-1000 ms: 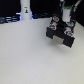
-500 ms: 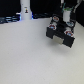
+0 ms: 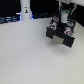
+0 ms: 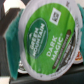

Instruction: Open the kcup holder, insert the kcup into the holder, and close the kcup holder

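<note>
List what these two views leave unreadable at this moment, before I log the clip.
- Exterior view: the claw hides the top of the kcup holder; open or closed is unclear.
- Exterior view: the kcup is too small and blurred to read.
- Wrist view: the kcup fills the frame, hiding most of the holder.
- Exterior view: the white post is cut by the top edge.

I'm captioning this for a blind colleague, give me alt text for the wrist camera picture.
A kcup fills nearly the whole wrist view, its round green foil lid facing the camera with white lettering reading "Dark Magic" and a white rim around it. Dark, blurred shapes sit behind it at the frame's edges.
</note>
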### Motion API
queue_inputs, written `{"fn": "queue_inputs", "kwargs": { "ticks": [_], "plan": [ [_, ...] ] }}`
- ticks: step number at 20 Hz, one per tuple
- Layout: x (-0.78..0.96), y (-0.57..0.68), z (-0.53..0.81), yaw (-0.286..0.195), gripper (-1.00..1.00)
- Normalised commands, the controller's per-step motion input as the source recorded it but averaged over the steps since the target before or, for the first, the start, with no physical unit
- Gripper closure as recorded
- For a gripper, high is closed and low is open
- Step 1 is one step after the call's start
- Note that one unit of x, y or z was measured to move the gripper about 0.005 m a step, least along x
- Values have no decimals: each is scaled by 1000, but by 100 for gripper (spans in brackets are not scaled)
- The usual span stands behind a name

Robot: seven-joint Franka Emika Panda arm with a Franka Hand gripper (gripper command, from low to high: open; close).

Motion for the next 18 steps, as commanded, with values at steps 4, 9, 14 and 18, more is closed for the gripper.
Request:
{"fn": "queue_inputs", "kwargs": {
  "ticks": [4,9,14,18],
  "plan": [
    [112,-67,-112,-9,100],
    [89,-32,-137,-12,100],
    [33,-41,-203,-7,100],
    [-49,-81,-205,-1,100]
  ]
}}
